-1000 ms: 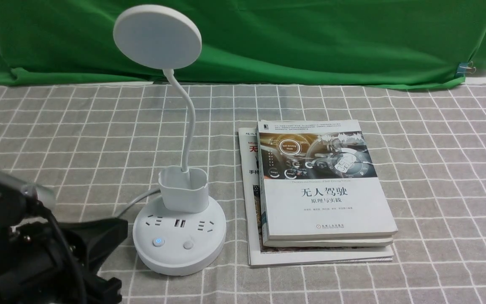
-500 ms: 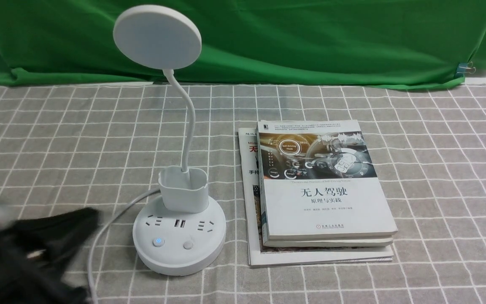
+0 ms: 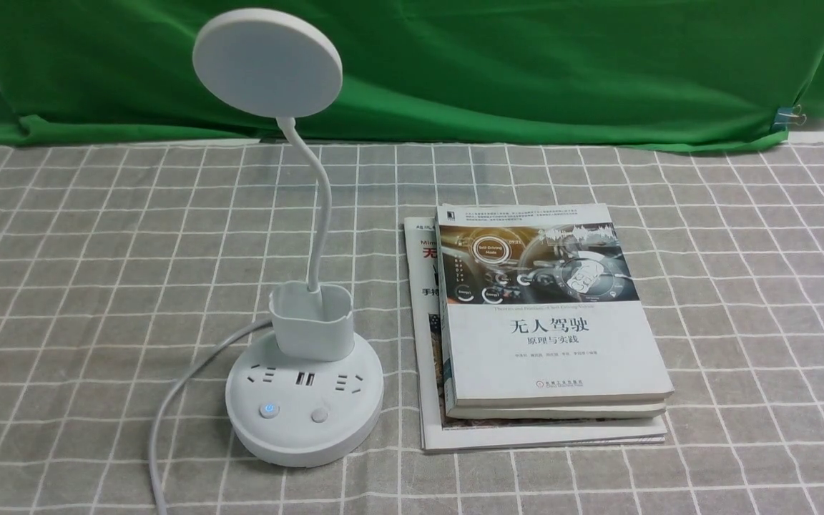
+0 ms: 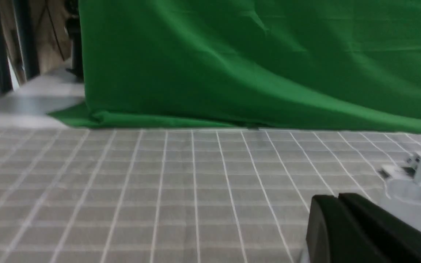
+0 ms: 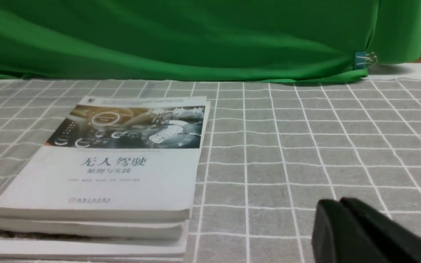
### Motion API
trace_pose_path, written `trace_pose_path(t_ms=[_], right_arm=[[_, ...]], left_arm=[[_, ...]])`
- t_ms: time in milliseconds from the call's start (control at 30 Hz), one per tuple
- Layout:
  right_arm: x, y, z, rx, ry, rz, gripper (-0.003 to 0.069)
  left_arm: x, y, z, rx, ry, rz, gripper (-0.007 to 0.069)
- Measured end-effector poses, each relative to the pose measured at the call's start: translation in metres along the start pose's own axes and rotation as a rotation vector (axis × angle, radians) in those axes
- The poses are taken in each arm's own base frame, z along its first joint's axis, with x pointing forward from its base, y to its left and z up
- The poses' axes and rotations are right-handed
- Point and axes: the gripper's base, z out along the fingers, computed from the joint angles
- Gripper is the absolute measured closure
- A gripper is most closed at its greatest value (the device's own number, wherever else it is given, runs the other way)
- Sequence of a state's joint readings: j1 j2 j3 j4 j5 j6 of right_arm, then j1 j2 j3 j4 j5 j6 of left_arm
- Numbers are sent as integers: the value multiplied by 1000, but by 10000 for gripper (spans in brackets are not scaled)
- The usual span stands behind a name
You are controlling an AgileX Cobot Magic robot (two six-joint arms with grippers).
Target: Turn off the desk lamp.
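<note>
Well, the desk lamp (image 3: 304,357) stands just right of the left claw (image 4: 338,204), whose jaws are pressed together and empty. The lamp's neck looks bendy, so press a button (image 3: 320,414) on the solid base. Only the front view shows the buttons; the right claw (image 5: 342,208), likewise closed, faces the books (image 5: 112,171).

Even, soft lighting; faint shadows; left wrist view blurred.
</note>
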State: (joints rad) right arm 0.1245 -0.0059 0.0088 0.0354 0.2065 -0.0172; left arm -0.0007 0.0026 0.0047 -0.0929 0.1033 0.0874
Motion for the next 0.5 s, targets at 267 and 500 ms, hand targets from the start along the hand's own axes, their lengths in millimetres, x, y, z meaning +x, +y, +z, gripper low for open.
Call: trace_pose_path(t_ms=[267, 500], right_arm=[[0, 0, 0, 0, 1, 0, 622], [0, 0, 0, 0, 1, 0, 622]], left_arm=[[13, -1, -1, 12, 135, -13, 624], [13, -1, -1, 12, 136, -14, 624]])
